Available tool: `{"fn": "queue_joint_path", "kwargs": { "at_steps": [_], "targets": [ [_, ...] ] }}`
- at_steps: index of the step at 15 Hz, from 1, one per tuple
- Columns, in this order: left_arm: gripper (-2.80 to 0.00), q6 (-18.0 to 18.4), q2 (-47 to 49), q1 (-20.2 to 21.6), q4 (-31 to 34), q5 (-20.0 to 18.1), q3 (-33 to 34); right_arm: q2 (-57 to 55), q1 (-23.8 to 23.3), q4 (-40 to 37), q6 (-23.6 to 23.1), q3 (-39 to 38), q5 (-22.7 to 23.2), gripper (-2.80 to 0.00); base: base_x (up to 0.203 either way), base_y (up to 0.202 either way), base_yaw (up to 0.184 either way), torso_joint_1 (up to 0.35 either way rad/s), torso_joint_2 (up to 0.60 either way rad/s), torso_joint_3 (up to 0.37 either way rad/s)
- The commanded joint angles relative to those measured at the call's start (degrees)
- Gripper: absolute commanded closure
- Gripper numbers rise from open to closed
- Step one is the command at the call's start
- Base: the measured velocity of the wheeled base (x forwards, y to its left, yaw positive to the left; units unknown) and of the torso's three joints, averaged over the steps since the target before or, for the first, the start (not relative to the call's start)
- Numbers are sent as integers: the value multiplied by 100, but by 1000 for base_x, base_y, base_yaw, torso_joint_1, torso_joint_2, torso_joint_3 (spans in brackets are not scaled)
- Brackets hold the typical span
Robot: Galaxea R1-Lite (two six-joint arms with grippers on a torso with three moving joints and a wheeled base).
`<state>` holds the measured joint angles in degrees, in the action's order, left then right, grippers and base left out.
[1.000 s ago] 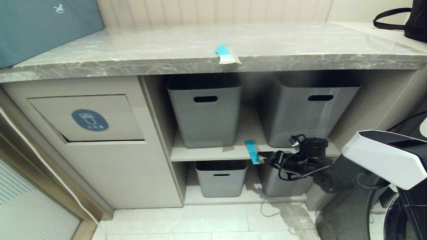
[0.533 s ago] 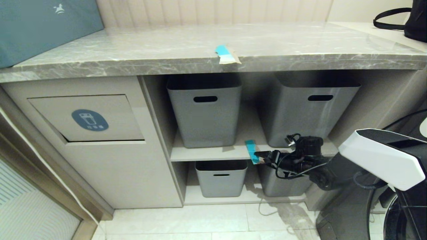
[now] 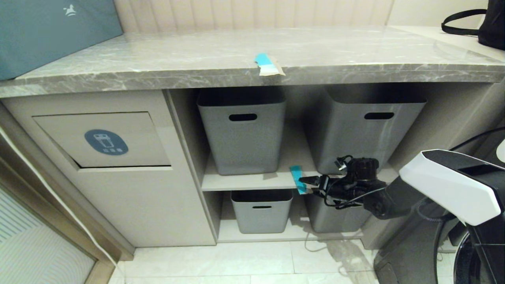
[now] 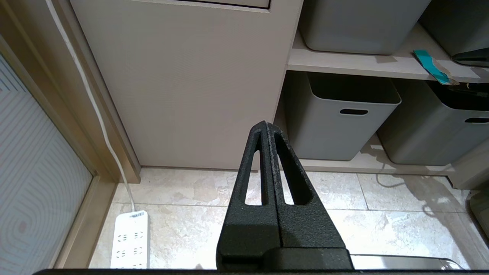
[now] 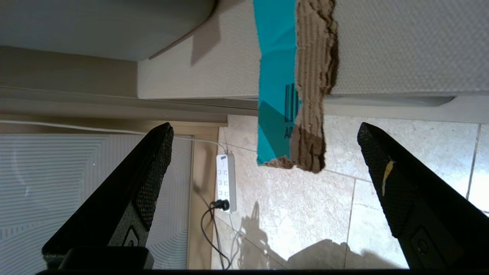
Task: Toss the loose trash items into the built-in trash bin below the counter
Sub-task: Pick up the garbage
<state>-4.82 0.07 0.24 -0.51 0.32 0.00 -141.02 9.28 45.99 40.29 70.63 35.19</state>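
One cyan-blue cardboard strip (image 3: 269,66) lies on the grey marble counter (image 3: 197,59) at its front edge. A second cyan strip (image 3: 298,178) (image 5: 292,95) (image 4: 431,67) lies on the middle shelf and overhangs its front edge. My right gripper (image 3: 304,183) (image 5: 263,131) is open right at this strip, its fingertips on either side of the overhanging end, not yet gripping it. The trash bin flap (image 3: 104,140) with its blue-grey oval sticker sits in the beige cabinet at the left. My left gripper (image 4: 266,126) is shut and empty, low above the floor by the cabinet.
Grey plastic baskets (image 3: 242,130) (image 3: 365,128) stand on the middle shelf, smaller ones (image 3: 261,211) below. A white power strip (image 4: 130,238) and its cable lie on the tiled floor at the left. A teal box (image 3: 51,31) and a black bag (image 3: 487,23) rest on the counter.
My right gripper has moved left and slightly up toward the shelf strip, closing the gap to its overhanging end. The strips have not moved.
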Motion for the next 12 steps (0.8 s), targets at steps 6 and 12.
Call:
{"fn": "queue_joint_path", "kwargs": {
  "at_steps": [6, 12],
  "targets": [
    [0, -2, 1, 2, -2, 4, 18, 100, 46, -291, 55, 66, 23, -280, 0, 0, 0, 0, 0, 0],
    [0, -2, 1, 2, -2, 4, 18, 101, 126, -310, 23, 56, 49, -280, 0, 0, 0, 0, 0, 0]
  ]
}}
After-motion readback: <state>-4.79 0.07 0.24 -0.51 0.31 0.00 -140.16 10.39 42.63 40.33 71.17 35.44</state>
